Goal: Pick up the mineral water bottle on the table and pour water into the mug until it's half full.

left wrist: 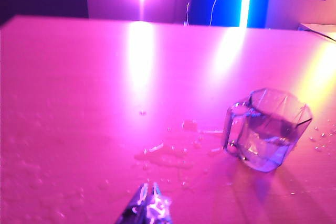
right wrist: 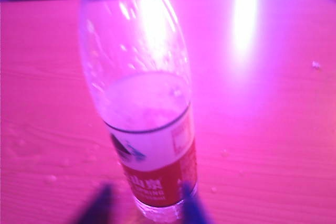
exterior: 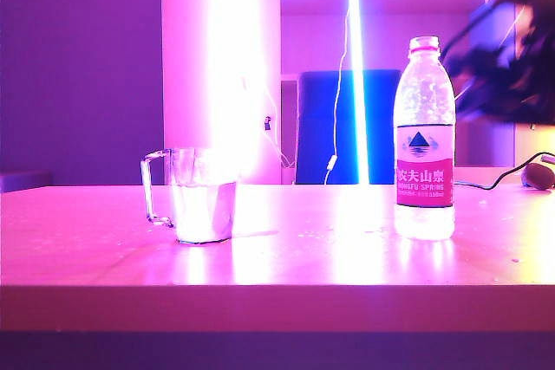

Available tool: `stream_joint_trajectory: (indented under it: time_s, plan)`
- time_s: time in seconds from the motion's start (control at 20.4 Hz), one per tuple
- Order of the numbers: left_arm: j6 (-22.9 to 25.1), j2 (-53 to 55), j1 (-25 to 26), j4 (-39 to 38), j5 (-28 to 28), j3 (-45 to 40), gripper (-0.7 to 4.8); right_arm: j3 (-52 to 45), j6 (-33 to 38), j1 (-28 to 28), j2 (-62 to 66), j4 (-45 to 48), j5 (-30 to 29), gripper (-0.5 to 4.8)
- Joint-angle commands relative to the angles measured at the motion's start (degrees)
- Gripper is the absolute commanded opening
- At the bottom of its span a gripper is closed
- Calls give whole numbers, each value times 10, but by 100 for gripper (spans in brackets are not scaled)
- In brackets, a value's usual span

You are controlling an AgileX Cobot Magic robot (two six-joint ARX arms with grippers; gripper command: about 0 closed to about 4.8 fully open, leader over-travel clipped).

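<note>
The mineral water bottle [exterior: 424, 140] stands upright on the right part of the bench [exterior: 286, 257], without a cap on its neck. Its red label is on the lower half, and the water [right wrist: 144, 103] inside reaches about to the top of the label. The mug [exterior: 201, 195] stands on the left part of the bench, well apart from the bottle, with its handle pointing to the left. There is water in the mug, but the strong glare hides the exact level. In the left wrist view, small drops and a thin puddle [left wrist: 165, 153] lie on the bench just beside the mug.

The right gripper [right wrist: 144, 203] is low and just in front of the bottle. Its two fingers [right wrist: 97, 205] show as dark blurred shapes, one on each side of the bottle's base. They are apart and do not seem to press the bottle; the blur makes the contact hard to judge. In the exterior view, the right arm [exterior: 507, 58] is a dark blur at the far right, nearer the camera than the bottle.

The left gripper [left wrist: 148, 208] hangs over the near part of the bench, away from the mug, with its fingertips close together and nothing between them.
</note>
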Motion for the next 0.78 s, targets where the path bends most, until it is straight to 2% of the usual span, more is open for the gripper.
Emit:
stream_joint_trajectory:
  time_s: [0.05,0.2,0.25,0.29,0.34,0.54,0.74,0.78]
  plan:
    - [-22,0,0,96,2,-54,-2,1,1,4,-77,-50,-31,-1]
    - [-22,0,0,135,-2,-102,-2,0,13,4,-125,-63,-106,-1]
    - [-21,0,0,145,-3,-119,-2,0,13,4,-143,-65,-158,0]
    - [-20,0,0,150,-3,-130,-2,0,13,4,-148,-65,-185,0]
    - [-11,0,0,125,-9,-130,-2,0,13,4,-153,-63,-238,0]
    - [-5,0,0,116,-28,-130,-2,0,13,6,-153,-64,-346,-1]
    - [-7,0,0,116,-24,-130,-2,1,10,7,-154,-73,-339,-1]
    - [-7,0,0,116,-24,-130,-2,3,10,32,-177,-108,-325,0]
